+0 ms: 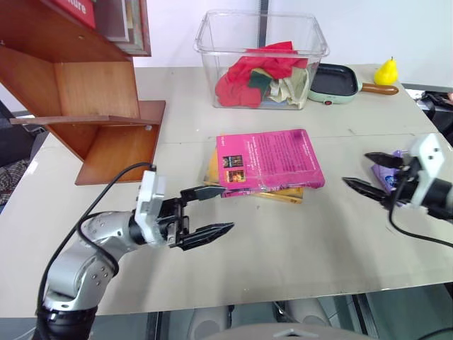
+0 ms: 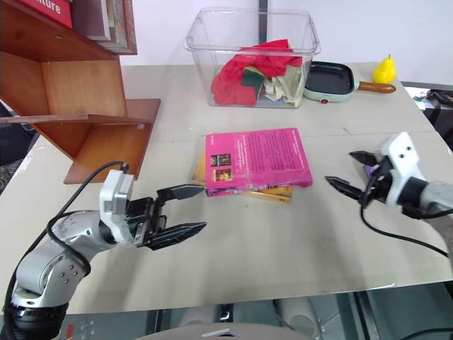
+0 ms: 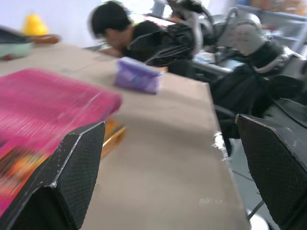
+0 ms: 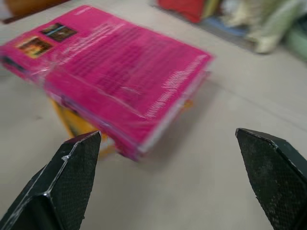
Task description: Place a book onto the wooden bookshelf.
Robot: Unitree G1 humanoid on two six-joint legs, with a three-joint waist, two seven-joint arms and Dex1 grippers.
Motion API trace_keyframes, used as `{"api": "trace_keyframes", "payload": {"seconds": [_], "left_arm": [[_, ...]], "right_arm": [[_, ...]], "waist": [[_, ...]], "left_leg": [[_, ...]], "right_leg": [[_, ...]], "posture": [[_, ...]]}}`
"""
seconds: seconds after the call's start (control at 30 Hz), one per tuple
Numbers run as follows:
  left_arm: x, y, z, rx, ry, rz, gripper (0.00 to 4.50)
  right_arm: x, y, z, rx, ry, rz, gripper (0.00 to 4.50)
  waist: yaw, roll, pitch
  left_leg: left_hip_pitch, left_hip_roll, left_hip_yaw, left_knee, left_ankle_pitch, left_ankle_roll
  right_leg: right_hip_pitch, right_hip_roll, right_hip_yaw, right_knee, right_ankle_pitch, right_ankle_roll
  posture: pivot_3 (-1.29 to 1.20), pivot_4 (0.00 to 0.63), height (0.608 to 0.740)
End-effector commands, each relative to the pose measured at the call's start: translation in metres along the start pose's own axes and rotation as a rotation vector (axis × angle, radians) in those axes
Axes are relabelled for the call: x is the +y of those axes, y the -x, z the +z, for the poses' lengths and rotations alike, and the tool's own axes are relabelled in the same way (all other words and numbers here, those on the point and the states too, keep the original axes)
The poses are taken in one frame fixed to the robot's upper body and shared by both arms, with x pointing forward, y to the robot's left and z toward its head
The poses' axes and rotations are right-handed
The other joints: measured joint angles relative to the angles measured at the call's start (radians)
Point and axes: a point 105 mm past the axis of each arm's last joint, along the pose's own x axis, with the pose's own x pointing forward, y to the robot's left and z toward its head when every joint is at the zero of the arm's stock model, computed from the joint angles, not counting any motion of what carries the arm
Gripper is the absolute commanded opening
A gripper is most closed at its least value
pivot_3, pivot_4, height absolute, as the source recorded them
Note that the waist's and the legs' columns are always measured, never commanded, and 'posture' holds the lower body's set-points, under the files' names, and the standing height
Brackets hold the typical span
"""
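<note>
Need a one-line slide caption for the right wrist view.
Open right tool faces the pink book, which lies on a yellow book on the table.

A pale beige table [image 1: 297, 248] is seen carrying everything. At its centre a yellow-orange book [image 1: 283, 193] is laid flat on the surface, and the book [image 1: 269, 160], magenta-pink, is stacked directly on top of it. At ten o'clock from that stack the wooden bookshelf [image 1: 106, 113] is stood on the tabletop. At twelve o'clock a clear plastic bin [image 1: 262, 60] filled with red and pale cloths is set. At one o'clock a small mint-green pan [image 1: 334, 81] with a wooden handle is placed, with a yellow pear [image 1: 386, 71] just beyond it. At three o'clock, near the edge, a small purple packet [image 3: 138, 75] is found.
</note>
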Motion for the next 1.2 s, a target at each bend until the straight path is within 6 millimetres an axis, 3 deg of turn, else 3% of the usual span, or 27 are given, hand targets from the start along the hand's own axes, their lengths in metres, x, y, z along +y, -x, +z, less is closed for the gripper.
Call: {"api": "trace_keyframes", "payload": {"seconds": [0.03, 0.07, 0.2, 0.33, 0.6, 0.77, 0.97, 1.2], "left_arm": [[-0.013, -0.003, 0.015, -0.004, -0.070, 0.022, 4.50], [-0.016, -0.003, 0.016, -0.004, -0.071, 0.040, 4.50], [-0.022, 0.001, 0.018, -0.002, -0.071, 0.094, 4.50], [-0.030, 0.001, 0.017, 0.006, -0.071, 0.105, 4.50], [-0.052, 0.013, 0.027, -0.006, -0.138, 0.129, 4.50], [-0.040, 0.036, 0.027, 0.037, -0.136, 0.154, 4.50], [-0.037, 0.034, 0.022, 0.042, -0.107, 0.150, 4.50], [-0.034, 0.034, 0.017, 0.060, -0.035, 0.215, 4.50]], "right_arm": [[-0.029, -0.014, -0.009, 0.051, 0.083, -0.166, 3.93], [-0.031, -0.018, -0.010, 0.056, 0.100, -0.170, 3.66], [-0.046, -0.034, -0.009, 0.079, 0.204, -0.228, 1.83], [-0.036, -0.054, -0.009, 0.082, 0.251, -0.154, 0.02], [-0.013, -0.082, 0.004, 0.068, 0.313, -0.050, 0.02], [-0.001, -0.093, 0.012, 0.050, 0.329, -0.011, 0.02], [0.018, -0.112, 0.025, 0.057, 0.349, -0.004, 0.02], [0.031, -0.126, 0.022, 0.074, 0.340, -0.018, 0.02]], "waist": [[0.002, 0.000, 0.000], [0.003, 0.000, 0.000], [0.003, 0.000, 0.001], [0.003, 0.000, 0.001], [-0.007, 0.000, 0.001], [-0.005, 0.000, 0.001], [-0.011, 0.000, 0.001], [-0.008, 0.000, 0.001]], "left_leg": [[-0.001, -0.001, 0.001, 0.000, 0.000, 0.000], [-0.001, -0.001, 0.001, 0.000, 0.000, 0.000], [-0.002, -0.002, 0.002, -0.001, 0.000, 0.000], [-0.001, -0.001, 0.000, -0.002, 0.000, 0.000], [-0.001, -0.001, 0.001, -0.001, 0.000, 0.000], [-0.001, -0.001, 0.000, -0.001, 0.000, 0.000], [-0.001, 0.000, 0.001, -0.001, 0.000, 0.000], [-0.001, 0.000, 0.001, -0.002, 0.000, 0.000]], "right_leg": [[0.000, -0.001, 0.000, 0.000, 0.000, 0.000], [-0.001, -0.002, 0.001, -0.001, 0.000, 0.000], [-0.001, -0.003, 0.002, -0.001, 0.001, -0.002], [-0.002, 0.000, 0.000, 0.000, 0.001, -0.002], [-0.002, 0.000, 0.001, 0.000, 0.001, -0.003], [-0.002, 0.000, -0.001, 0.000, 0.000, -0.002], [-0.002, 0.000, 0.000, 0.000, 0.001, -0.002], [-0.002, -0.001, -0.001, 0.000, 0.001, -0.003]], "posture": [[0.00, 0.150, 0.740], [0.00, 0.150, 0.740], [0.00, 0.150, 0.740], [0.00, 0.150, 0.740], [0.00, 0.150, 0.740], [0.00, 0.150, 0.740], [0.00, 0.150, 0.740], [0.00, 0.150, 0.740]]}}
